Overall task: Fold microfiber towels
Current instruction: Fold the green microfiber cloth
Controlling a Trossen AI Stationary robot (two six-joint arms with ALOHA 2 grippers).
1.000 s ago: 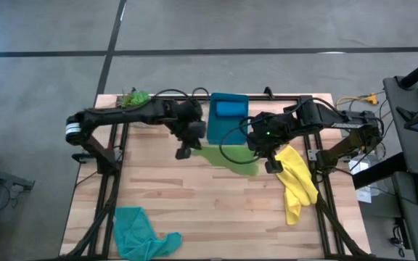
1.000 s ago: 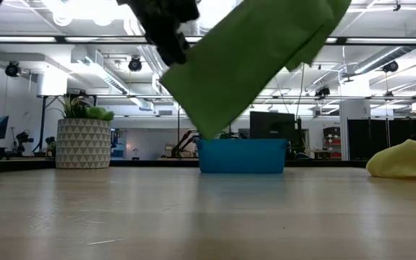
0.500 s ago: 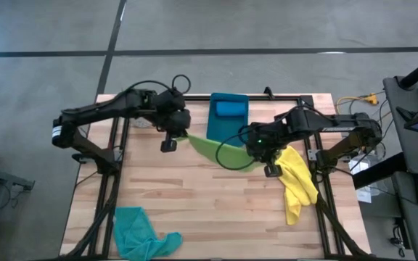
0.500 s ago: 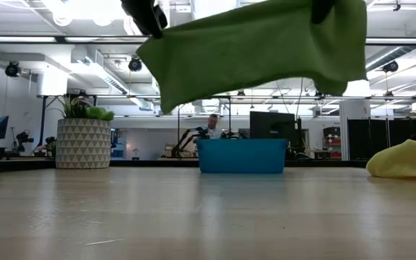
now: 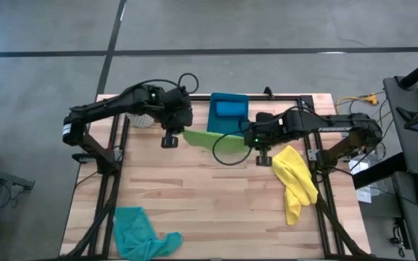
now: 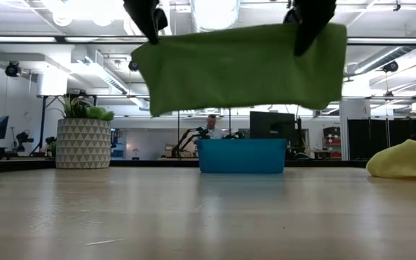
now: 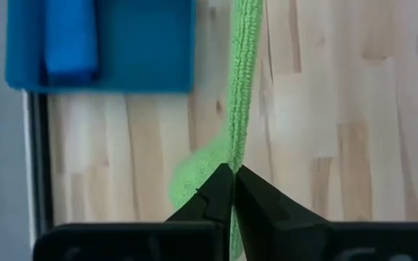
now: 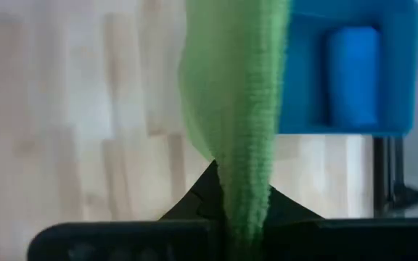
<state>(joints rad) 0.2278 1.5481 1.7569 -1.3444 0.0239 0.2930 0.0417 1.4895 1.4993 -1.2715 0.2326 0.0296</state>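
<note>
While both arms hang above the table (image 5: pixel 194 196), the left gripper (image 5: pixel 169 140) and right gripper (image 5: pixel 263 156) are each clamped tight on an end of the green towel (image 6: pixel 240 66). It hangs stretched between them, clear of the wood, in front of the blue bin (image 5: pixel 227 117).

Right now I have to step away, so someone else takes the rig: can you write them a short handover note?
Left gripper: shut on one top corner of the lime green towel.
Right gripper: shut on the other top corner.
That towel hangs stretched between both arms, clear of the table, in front of the blue bin.
Blue towel: folded, in the bin.
Yellow towel: crumpled at the right side.
Teal towel: crumpled at the near left corner.
Left: lay and fold the green, then yellow and teal.
</note>
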